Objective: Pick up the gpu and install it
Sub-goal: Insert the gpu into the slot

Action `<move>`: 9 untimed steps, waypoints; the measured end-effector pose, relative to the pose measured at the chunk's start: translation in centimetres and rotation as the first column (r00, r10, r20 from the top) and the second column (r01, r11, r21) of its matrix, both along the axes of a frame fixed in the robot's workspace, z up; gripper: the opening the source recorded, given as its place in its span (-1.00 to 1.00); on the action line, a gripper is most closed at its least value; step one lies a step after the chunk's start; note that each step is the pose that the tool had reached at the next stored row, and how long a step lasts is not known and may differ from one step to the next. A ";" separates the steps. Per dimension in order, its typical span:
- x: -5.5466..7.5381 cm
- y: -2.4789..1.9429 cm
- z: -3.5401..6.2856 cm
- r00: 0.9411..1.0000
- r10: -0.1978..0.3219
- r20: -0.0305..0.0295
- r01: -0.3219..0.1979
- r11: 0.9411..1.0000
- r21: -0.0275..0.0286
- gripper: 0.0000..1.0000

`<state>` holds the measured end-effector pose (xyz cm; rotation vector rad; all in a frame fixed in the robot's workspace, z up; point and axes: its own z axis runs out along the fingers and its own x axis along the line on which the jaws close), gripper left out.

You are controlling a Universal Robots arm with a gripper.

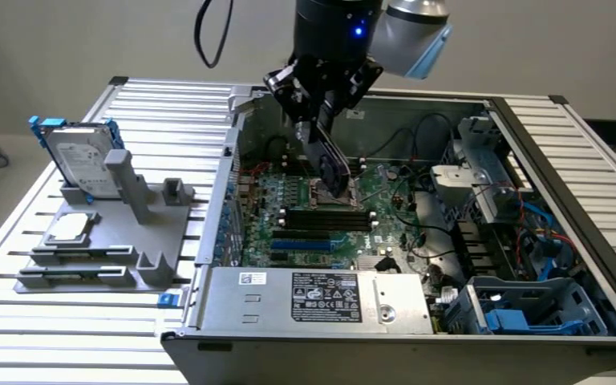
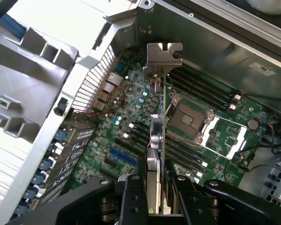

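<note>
- Around the open computer case (image 1: 565, 152): a plain grey wall (image 1: 62, 40) behind and a slatted aluminium table (image 1: 30, 337) beneath.
- On the floor of the case: a green motherboard (image 1: 297, 208) lying flat, with a grey power supply (image 1: 319, 297) along the case's near edge.
- Just outside the case, on the exterior view's left: a grey holder (image 1: 153, 233) carrying an upright hard drive (image 1: 78, 160) and a flat processor chip (image 1: 70, 228).
- Above the case: a black arm (image 1: 335, 32) reaching down through the open side.
- Within the case opening: the gripper (image 1: 317, 120), clenched on the gpu (image 1: 330, 164), one finger against each face.
- Held inside the case over the motherboard, lower edge above the processor socket (image 2: 189, 117); cannot tell whether it touches the board.
- Seen edge-on in the wrist view, with the long axis running roughly level away from the fingers (image 2: 131, 197).
- At the gpu's far end: the silver bracket (image 2: 164, 58), toward the case's grilled rear wall.
</note>
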<state>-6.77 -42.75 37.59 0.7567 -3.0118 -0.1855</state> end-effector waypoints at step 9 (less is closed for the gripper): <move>0.0 0.00 -0.15 0.986 0.163 0.019 -0.163 0.987 -0.002 -0.47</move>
